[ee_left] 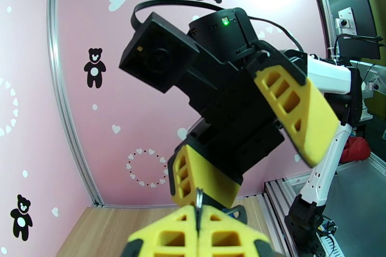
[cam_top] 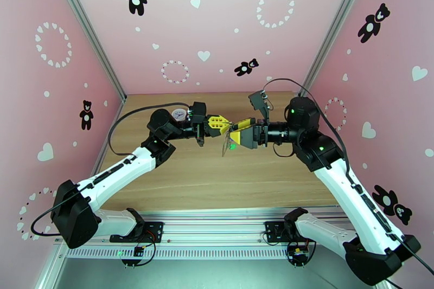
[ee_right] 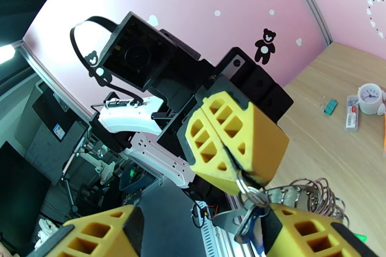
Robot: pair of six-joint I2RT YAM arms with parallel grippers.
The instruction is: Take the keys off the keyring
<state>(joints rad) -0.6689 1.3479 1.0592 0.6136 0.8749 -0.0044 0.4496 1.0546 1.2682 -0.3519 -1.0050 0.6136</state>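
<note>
My left gripper [cam_top: 227, 124] is held above the table, shut on a thin metal ring [ee_right: 247, 189] of the keyring. The ring's edge pokes up between my own yellow fingertips [ee_left: 183, 231] in the left wrist view. The keyring's chain and wire loops [ee_right: 313, 196] hang just below, along with a blue-tagged key [ee_right: 247, 228] and a speck of the green tag [cam_top: 231, 146]. My right gripper [cam_top: 237, 130] faces the left one nose to nose. Its jaws are apart, one finger [ee_right: 309, 234] right beside the hanging ring and the other finger [ee_right: 96, 236] well off to the side.
A small white clock [ee_right: 370, 99], a red-and-white tag [ee_right: 352, 113] and a small teal item [ee_right: 330, 106] lie on the wooden table [cam_top: 206, 176] near the back left. Pink walls close in the back and both sides.
</note>
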